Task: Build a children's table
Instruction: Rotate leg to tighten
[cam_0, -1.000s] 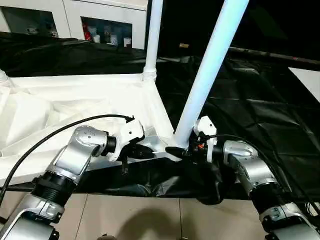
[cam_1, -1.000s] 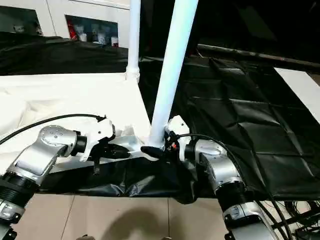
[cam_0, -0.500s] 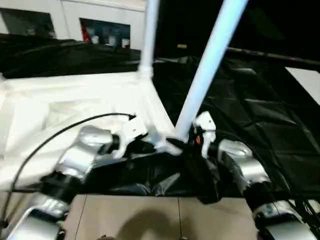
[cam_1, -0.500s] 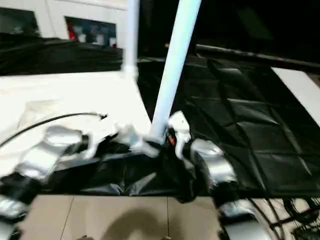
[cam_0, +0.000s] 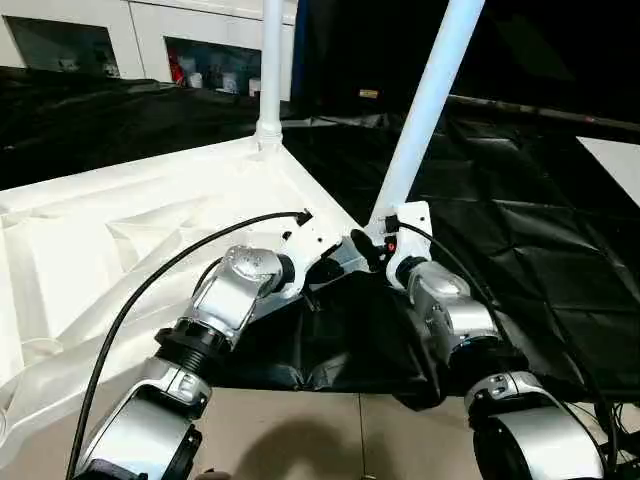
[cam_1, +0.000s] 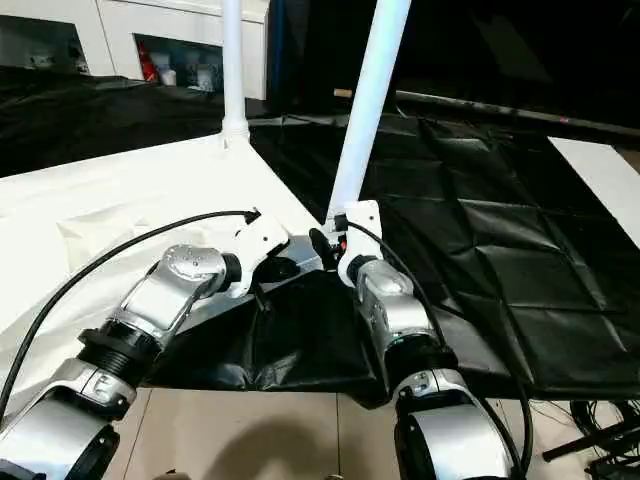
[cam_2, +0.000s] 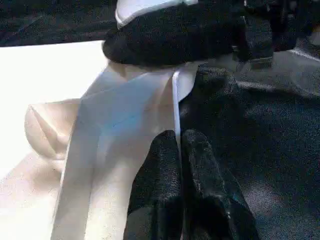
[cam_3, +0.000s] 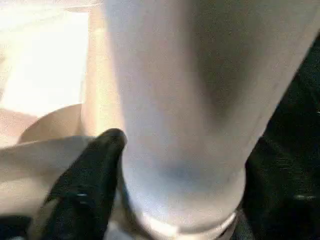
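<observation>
So my left gripper (cam_2: 179, 150) is pinched on the tabletop (cam_0: 120, 230) rim, and right beside it my right gripper (cam_0: 375, 243) wraps the near leg (cam_0: 425, 105) at its corner socket.

The white tabletop (cam_0: 120, 230) lies underside up on the black-draped desk (cam_0: 520, 220), ribs showing. One white leg (cam_0: 268, 70) stands upright in its far corner socket; a second leg (cam_0: 425, 105) leans in the near corner.

Black-draped work table (cam_0: 520, 240), white cabinets (cam_0: 150, 35) behind with perhaps small bottles (cam_0: 205, 78) inside.
</observation>
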